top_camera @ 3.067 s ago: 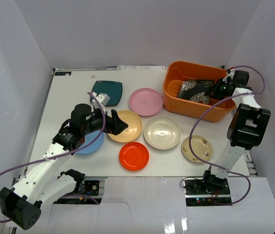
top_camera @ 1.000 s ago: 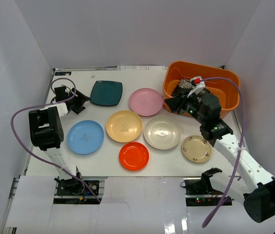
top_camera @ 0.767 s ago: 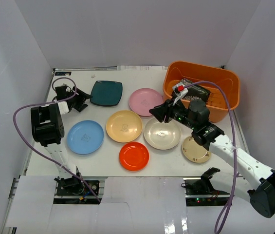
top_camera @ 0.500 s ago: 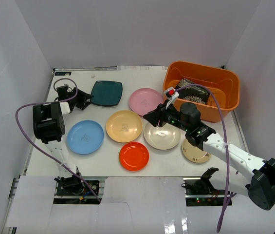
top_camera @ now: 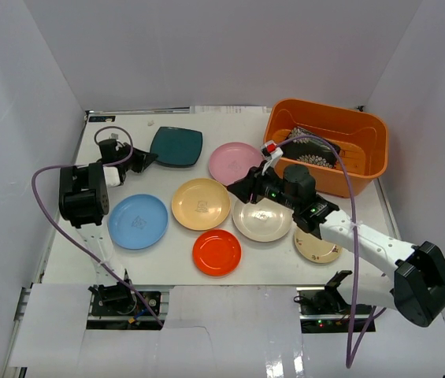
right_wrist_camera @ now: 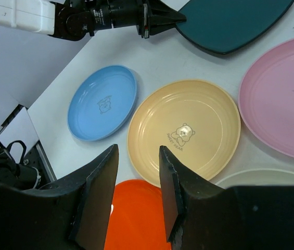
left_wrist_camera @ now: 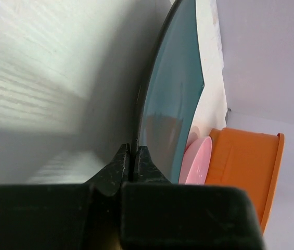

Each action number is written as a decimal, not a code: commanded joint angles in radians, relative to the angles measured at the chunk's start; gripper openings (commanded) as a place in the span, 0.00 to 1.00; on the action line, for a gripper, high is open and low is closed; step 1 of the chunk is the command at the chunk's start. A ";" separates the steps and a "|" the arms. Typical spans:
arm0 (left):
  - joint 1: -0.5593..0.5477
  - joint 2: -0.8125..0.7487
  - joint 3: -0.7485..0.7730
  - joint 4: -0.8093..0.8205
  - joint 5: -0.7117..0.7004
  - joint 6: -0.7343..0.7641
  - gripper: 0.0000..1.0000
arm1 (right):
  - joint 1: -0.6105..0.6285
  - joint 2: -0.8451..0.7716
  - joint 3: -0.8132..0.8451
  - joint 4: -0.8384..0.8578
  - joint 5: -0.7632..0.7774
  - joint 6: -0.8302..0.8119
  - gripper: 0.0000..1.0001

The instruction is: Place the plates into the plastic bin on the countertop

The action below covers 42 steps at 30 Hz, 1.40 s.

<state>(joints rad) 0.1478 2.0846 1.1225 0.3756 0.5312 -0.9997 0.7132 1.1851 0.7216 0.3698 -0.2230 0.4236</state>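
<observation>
Left wrist: L gripper (left_wrist_camera: 133,152) pinches glossy teal square plate (left_wrist_camera: 170,104) rim; R gripper (right_wrist_camera: 137,151) spread.

Bare countertop (top_camera: 230,126) runs along the top centre of the overhead view, between the teal plate (top_camera: 177,147) and the bin (top_camera: 364,126). Plates (top_camera: 201,203) crowd the middle with narrow gaps, and the right arm (top_camera: 348,232) slants from lower right across the cream plate (top_camera: 265,224).

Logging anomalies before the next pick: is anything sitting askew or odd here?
The black patterned plate sits tilted inside the orange bin instead of lying flat. The teal plate has its rim pinched by the left gripper.
</observation>
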 commanded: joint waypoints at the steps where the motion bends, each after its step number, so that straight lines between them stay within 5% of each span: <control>1: -0.002 -0.070 -0.058 0.028 -0.043 0.023 0.00 | 0.008 0.018 -0.002 0.066 0.007 0.018 0.43; 10: 0.006 -0.265 -0.280 0.394 0.001 -0.138 0.00 | 0.015 0.111 0.048 0.084 -0.030 0.037 0.45; 17: 0.007 -0.382 -0.354 0.511 0.023 -0.232 0.00 | 0.022 0.287 0.183 0.080 -0.088 0.075 0.84; 23: 0.006 -0.540 -0.375 0.499 0.082 -0.249 0.00 | 0.025 0.338 0.258 0.066 -0.058 0.119 0.98; 33: -0.037 -0.790 -0.561 0.425 0.219 -0.304 0.00 | -0.006 0.435 0.470 -0.048 0.011 0.066 0.95; 39: -0.054 -0.923 -0.624 0.468 0.300 -0.343 0.00 | -0.018 0.427 0.449 -0.049 0.080 0.089 1.00; 42: -0.060 -0.965 -0.630 0.456 0.320 -0.332 0.00 | -0.018 0.400 0.420 -0.037 0.086 0.101 0.88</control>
<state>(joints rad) 0.0975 1.2190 0.4667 0.7029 0.7750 -1.2850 0.6937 1.6161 1.1534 0.3096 -0.1692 0.5159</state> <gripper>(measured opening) 0.041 0.903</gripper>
